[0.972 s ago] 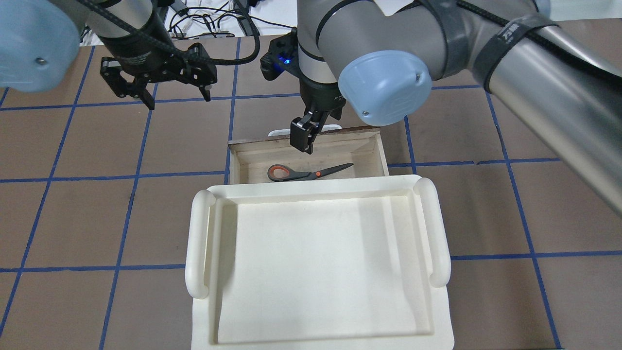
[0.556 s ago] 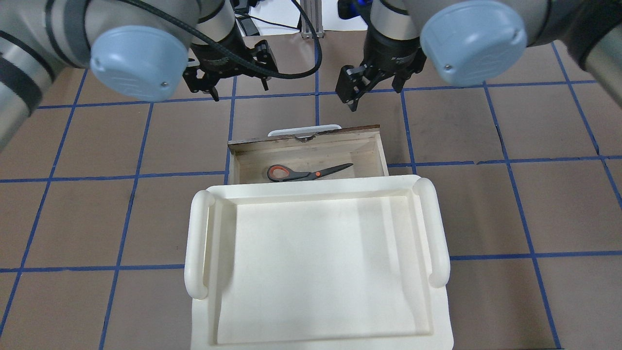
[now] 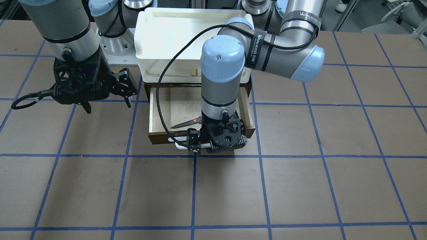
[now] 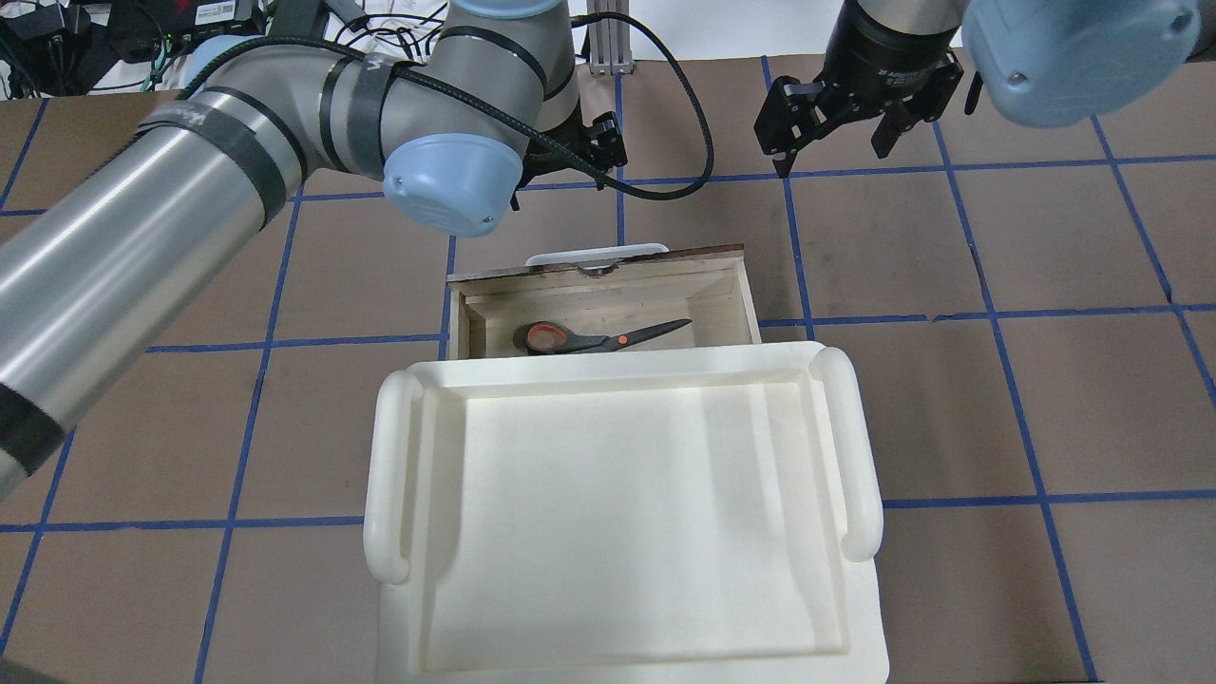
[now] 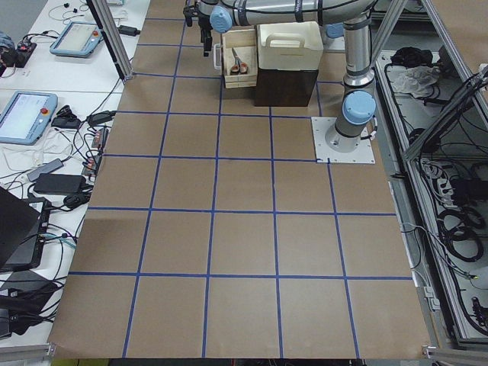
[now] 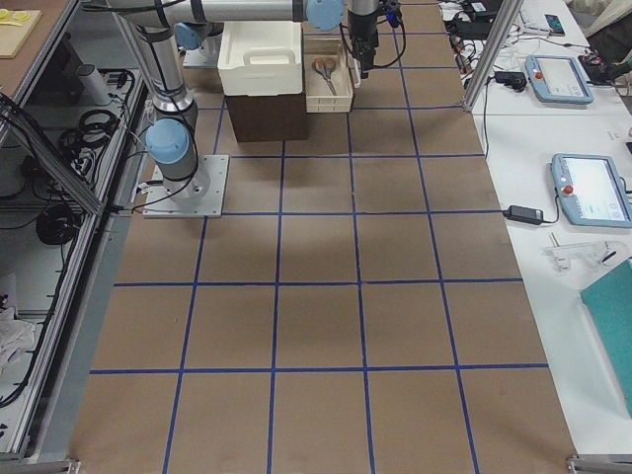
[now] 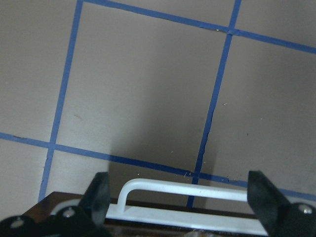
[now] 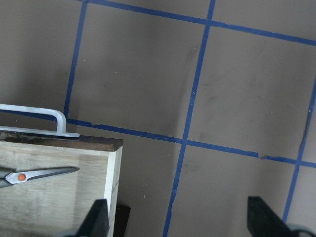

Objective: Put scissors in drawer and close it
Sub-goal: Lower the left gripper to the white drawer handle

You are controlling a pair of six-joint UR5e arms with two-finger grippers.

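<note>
scissors (image 4: 598, 338) inside open drawer (image 4: 747, 294) | left fingers (image 7: 98, 191) spread over handle (image 7: 187, 190)

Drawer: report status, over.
Left hand open, facing the white handle. Right hand open, empty, off to the side. Scissors lying inside drawer, drawer open. Nothing seen blocking its travel.

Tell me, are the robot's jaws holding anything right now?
No, nothing. The left gripper and right gripper both have open, empty jaws. The scissors lie loose inside the drawer.
</note>
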